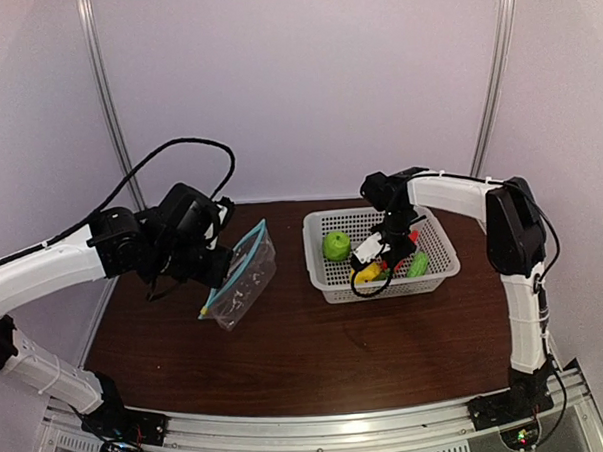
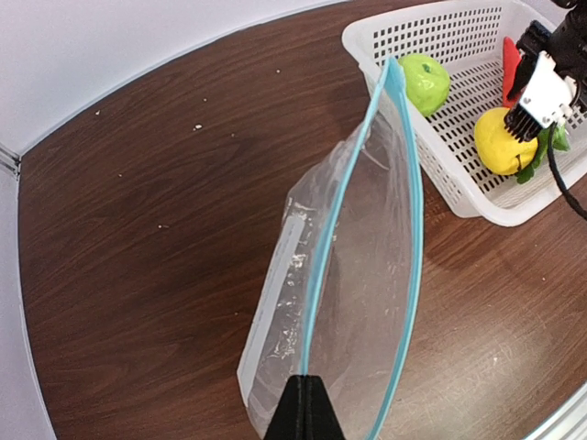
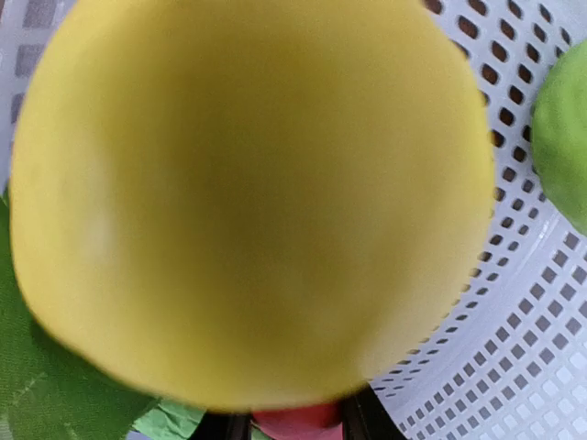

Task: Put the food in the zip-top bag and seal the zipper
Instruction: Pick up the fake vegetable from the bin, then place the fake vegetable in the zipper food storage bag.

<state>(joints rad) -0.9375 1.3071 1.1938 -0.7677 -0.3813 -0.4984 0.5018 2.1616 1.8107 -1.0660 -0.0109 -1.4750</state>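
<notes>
Right end effector (image 1: 370,263) hides its grip behind blurred yellow fruit (image 3: 248,202); left end effector (image 2: 307,396) pinches bag (image 2: 358,275).

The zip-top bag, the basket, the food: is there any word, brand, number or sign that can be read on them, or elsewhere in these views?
No text can be read in any view.
On the white label patch of the zip-top bag: no legible print; any marks are too faint to read.
On the white basket: no writing shows.
On the yellow fruit: plain skin, blurred, no print.
</notes>
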